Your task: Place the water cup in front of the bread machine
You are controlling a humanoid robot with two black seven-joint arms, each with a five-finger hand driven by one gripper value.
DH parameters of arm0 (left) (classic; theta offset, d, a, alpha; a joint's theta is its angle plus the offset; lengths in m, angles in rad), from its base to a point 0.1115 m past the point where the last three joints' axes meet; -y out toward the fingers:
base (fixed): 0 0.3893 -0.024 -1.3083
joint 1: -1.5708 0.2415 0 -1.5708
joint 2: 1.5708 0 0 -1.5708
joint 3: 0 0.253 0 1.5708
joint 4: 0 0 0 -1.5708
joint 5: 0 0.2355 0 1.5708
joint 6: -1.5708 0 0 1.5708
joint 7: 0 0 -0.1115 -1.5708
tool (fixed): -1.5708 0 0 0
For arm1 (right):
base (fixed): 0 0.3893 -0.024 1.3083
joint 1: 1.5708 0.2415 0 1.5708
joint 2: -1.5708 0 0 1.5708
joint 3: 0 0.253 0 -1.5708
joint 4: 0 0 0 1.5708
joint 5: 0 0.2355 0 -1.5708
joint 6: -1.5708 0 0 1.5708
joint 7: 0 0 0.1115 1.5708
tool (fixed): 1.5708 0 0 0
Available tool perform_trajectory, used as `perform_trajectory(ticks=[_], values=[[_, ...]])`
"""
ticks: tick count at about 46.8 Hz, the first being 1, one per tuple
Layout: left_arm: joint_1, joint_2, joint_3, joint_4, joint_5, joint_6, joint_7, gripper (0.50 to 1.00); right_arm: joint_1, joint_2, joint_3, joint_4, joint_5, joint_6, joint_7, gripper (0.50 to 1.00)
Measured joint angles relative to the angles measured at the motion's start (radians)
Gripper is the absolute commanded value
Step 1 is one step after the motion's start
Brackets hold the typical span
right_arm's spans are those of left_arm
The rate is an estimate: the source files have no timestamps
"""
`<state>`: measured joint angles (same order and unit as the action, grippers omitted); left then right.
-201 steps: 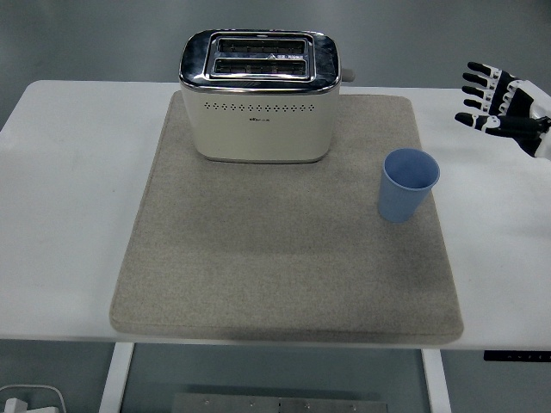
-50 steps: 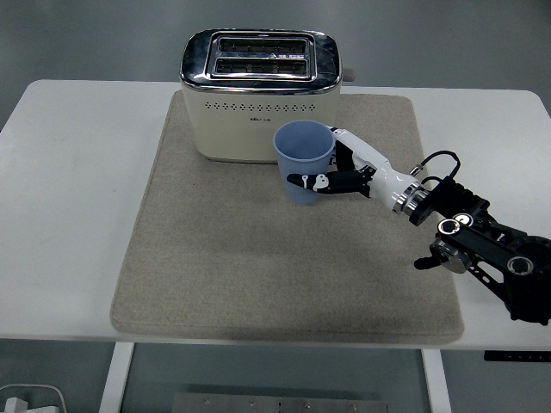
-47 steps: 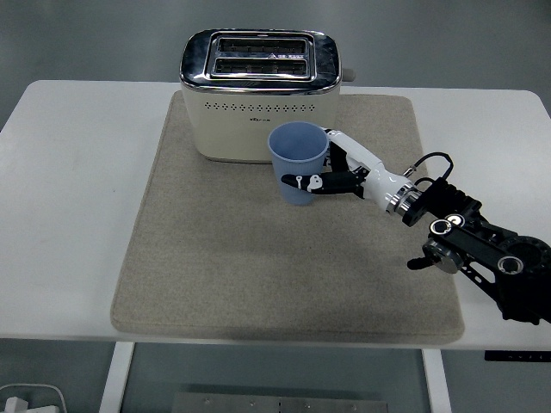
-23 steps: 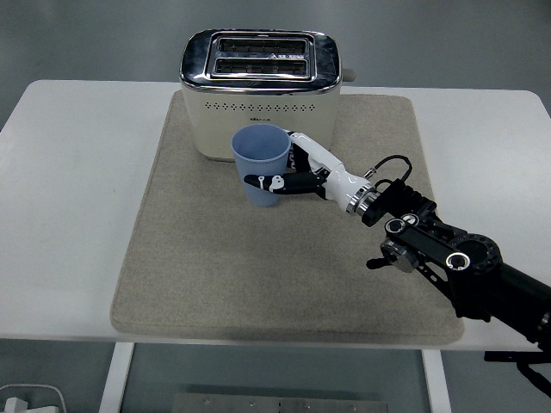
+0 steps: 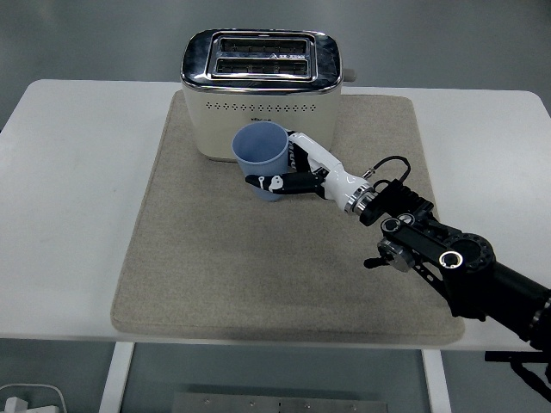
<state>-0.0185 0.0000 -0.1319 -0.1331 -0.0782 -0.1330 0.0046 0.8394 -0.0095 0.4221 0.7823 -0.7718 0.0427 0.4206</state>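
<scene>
A blue water cup (image 5: 261, 155) stands upright just in front of the cream and chrome bread machine (image 5: 260, 93), on the grey mat (image 5: 215, 258). My right hand (image 5: 291, 175) reaches in from the lower right and is shut on the cup, with the thumb across its front and the fingers behind its right side. Whether the cup's base rests on the mat is hard to tell. The left arm is out of view.
The white table (image 5: 69, 172) shows bare on both sides of the mat. My right forearm (image 5: 448, 262) lies across the mat's right half. A white object (image 5: 26, 400) lies on the floor at the bottom left.
My right hand took the cup from the mat's right side and carried it left to the front of the bread machine. In the last half second it barely moved.
</scene>
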Motion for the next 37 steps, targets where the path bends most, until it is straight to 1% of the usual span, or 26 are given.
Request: perform_trajectory(ticks=[13, 21, 27, 31, 37], values=[[0.0, 0.0, 0.0, 0.0, 0.0, 0.0, 0.0, 1.0, -0.006, -0.001, -0.003, 0.006, 0.002, 0.01, 0.009, 0.94], [0.0, 0.0, 0.0, 0.0, 0.0, 0.0, 0.0, 0.999, -0.006, -0.023, -0.002, 0.012, 0.003, 0.011, 0.01, 0.94], [0.0, 0.0, 0.0, 0.0, 0.0, 0.001, 0.0, 1.0, -0.008, -0.065, 0.002, 0.031, 0.008, 0.025, 0.015, 0.94], [0.0, 0.0, 0.0, 0.0, 0.0, 0.001, 0.0, 0.999, -0.011, -0.102, 0.004, 0.066, 0.01, 0.039, 0.017, 0.94], [0.0, 0.0, 0.0, 0.0, 0.0, 0.001, 0.0, 1.0, -0.032, -0.179, 0.006, 0.138, 0.011, 0.065, 0.017, 0.94]])
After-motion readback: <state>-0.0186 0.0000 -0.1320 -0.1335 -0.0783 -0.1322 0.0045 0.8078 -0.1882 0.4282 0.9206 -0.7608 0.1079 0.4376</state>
